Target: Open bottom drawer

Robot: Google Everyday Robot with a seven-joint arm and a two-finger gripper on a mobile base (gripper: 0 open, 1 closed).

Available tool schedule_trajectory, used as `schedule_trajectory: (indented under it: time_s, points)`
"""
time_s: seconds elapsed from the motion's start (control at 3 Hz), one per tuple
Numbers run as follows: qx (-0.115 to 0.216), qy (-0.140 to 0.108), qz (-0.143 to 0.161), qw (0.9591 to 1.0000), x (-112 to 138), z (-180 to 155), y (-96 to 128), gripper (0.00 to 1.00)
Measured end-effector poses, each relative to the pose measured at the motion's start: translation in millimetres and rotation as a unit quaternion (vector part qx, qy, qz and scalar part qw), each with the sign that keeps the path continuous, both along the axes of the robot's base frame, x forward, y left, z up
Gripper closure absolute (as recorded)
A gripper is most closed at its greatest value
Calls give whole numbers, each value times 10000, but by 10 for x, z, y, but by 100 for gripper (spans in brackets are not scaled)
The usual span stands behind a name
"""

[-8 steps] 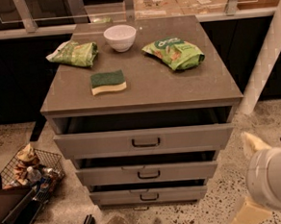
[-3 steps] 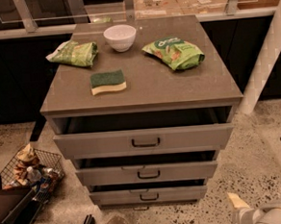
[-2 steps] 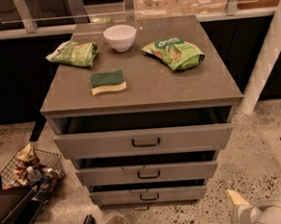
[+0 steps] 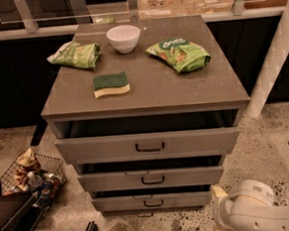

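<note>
Bottom drawer sits lowest in the grey cabinet, just above the speckled floor. Its flat front has a small dark handle at the middle and a thin dark gap above it. The claw is at the lower right of the view, low near the floor and close beside that drawer's right end. It is well to the right of the handle and not touching it. Only a pale yellowish tip shows ahead of the white arm, but the claw is wide open.

Above come the middle drawer and the top drawer. The top one stands out furthest, with a dark opening behind its front.

On the tabletop a sponge, green over yellow, lies left of centre. A white bowl stands at the back between two green bags, one at the left and one at the right.

On the floor to the left is a wire basket of odds and ends. A white post slants up at the right.
</note>
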State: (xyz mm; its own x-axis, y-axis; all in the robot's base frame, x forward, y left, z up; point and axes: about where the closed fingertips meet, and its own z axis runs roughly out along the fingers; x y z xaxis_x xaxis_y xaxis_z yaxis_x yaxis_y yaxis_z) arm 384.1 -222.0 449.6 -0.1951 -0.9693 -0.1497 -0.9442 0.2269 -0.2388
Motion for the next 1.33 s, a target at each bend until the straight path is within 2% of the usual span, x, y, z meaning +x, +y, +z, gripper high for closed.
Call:
schedule_trajectory:
  time_s: [0.33,0.67,1.0,1.33]
  points:
    - [76,108,-41,9999,191,-464,194,0]
    - [131,99,-46,9999,198,-821,347,0]
    - [319,-114,32,9994,206,-1103,525,0]
    - [511,-520,424,9964,313,-1304,741,0]
